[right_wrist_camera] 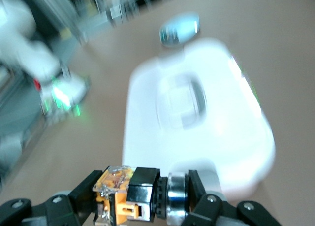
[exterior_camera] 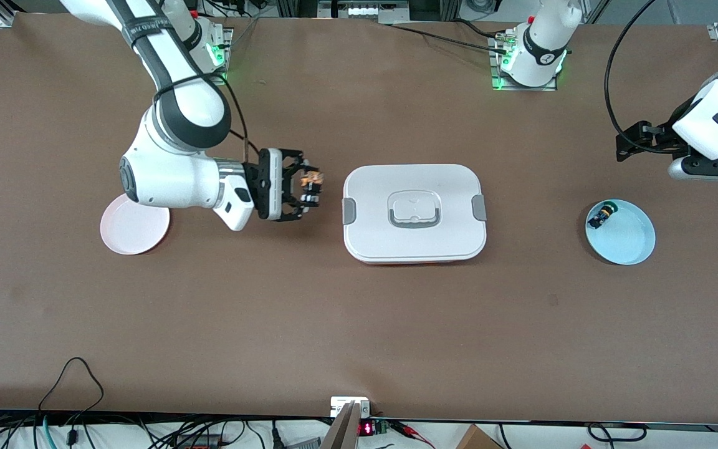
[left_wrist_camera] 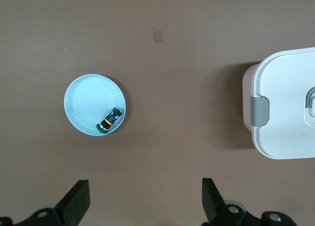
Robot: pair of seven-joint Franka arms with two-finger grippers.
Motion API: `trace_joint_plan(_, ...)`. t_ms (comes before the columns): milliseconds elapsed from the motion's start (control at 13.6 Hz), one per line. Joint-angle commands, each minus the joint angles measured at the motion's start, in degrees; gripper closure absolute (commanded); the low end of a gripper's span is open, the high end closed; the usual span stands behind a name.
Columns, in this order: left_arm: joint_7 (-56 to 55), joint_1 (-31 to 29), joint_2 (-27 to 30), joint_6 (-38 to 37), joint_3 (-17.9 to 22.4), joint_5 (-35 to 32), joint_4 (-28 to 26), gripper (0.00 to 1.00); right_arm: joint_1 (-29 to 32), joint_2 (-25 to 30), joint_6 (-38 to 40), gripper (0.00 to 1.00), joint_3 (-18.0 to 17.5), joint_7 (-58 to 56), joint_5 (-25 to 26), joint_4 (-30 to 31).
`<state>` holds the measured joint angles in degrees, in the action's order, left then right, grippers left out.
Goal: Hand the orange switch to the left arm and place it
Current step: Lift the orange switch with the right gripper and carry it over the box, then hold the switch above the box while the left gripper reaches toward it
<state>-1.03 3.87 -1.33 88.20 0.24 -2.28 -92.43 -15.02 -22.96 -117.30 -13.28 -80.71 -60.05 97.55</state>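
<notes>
One orange switch (right_wrist_camera: 135, 196) half-hidden in right claw (exterior_camera: 306, 188).

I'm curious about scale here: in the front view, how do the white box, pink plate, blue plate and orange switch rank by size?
1. The box.
2. The pink plate and the blue plate: look alike, so no ranking.
3. The orange switch, held up in the right gripper.

- switch (right_wrist_camera: 140, 196): small, orange body, black middle, silver collar; clamped sideways between right gripper (exterior_camera: 306, 189) fingers, off the table
- box (exterior_camera: 414, 212): white, grey side clips, recessed lid handle, pale pinkish base edge; closed, flat on table just ahead of right gripper, toward left arm's end
</notes>
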Motion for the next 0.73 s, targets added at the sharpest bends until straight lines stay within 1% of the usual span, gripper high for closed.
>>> trace_joint_plan(0,-0.3,0.4,-1.6,-1.6,0.1,2.9,2.2,0.00,-3.4,-2.5,-1.2,1.00,-0.1,1.3,-10.8,-5.6)
trace_joint_plan(147,-0.1,-0.1,-2.4,-3.5,0.1,6.0,2.2,0.00,-6.8,-4.7,-3.5,1.00,-0.1,0.4,-20.0,-9.6)
trace_joint_plan(220,-0.1,-0.8,-2.2,-5.7,0.6,10.0,2.2,0.00,-8.4,-5.6,-4.8,1.00,0.0,0.2,-23.8,-11.7)
trace_joint_plan(293,-0.1,-2.1,-1.8,-8.9,0.9,16.0,3.0,0.00,-10.5,-6.4,-7.7,1.00,-0.1,-0.7,-24.9,-13.6)
trace_joint_plan(367,0.0,-4.9,-1.7,-12.6,0.8,20.6,4.7,0.00,-12.6,-6.7,-10.9,1.00,-0.1,-0.8,-25.2,-14.5)
trace_joint_plan(440,0.0,-7.7,-1.8,-15.5,0.8,27.5,5.3,0.00,-14.2,-6.7,-13.7,1.00,-0.1,-0.8,-26.5,-14.8)
trace_joint_plan(514,-0.2,-10.1,-1.8,-18.0,0.8,34.4,4.7,0.00,-15.5,-6.7,-15.3,1.00,-0.1,-0.9,-28.9,-15.8)
trace_joint_plan(587,-0.5,-11.1,-1.8,-19.0,0.8,38.4,4.7,0.00,-16.4,-6.9,-16.2,1.00,-0.1,-0.9,-30.8,-16.9)
trace_joint_plan(660,0.1,-11.4,-2.2,-18.9,0.8,41.5,4.5,0.00,-16.5,-7.2,-16.5,1.00,-0.1,-1.0,-31.7,-17.2)
